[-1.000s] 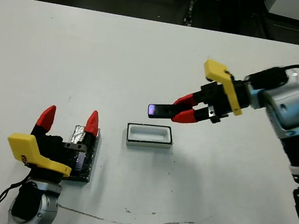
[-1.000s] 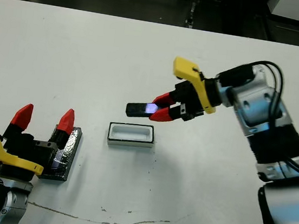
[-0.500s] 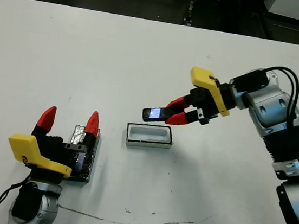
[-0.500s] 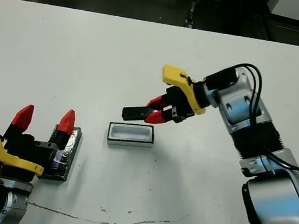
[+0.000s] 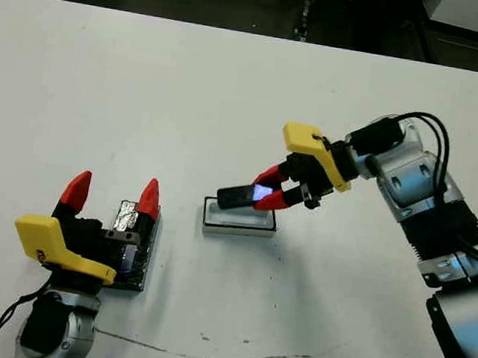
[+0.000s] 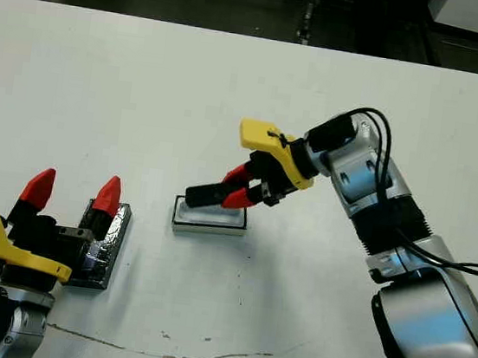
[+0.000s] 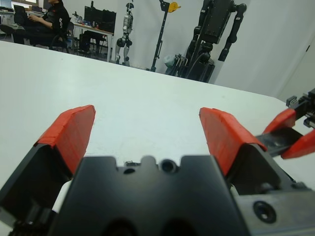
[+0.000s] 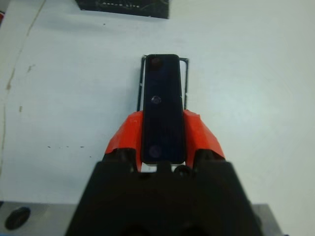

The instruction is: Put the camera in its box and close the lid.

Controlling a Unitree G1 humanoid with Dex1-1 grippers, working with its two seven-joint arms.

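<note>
My right gripper (image 5: 265, 195) is shut on the camera (image 5: 241, 197), a slim black bar with a small lit spot near the fingers. The bar tilts down and its free end hangs just over the box (image 5: 238, 228), a small white tray with a dark rim at the table's middle. In the right wrist view the camera (image 8: 161, 105) lines up lengthwise with the box (image 8: 187, 73) below it. The lid (image 5: 140, 259), a glossy black speckled slab, lies at the front left. My left gripper (image 5: 112, 194) rests over the lid, open, holding nothing.
A thin dark crack line (image 5: 217, 355) runs across the table near its front edge. Dark floor lies beyond the far edge. The left wrist view shows a seated person (image 7: 49, 24) and equipment stands (image 7: 216, 29) far off.
My right gripper has carried the camera leftward and down, from well above and right of the box to just over it. The left gripper and lid have not moved.
</note>
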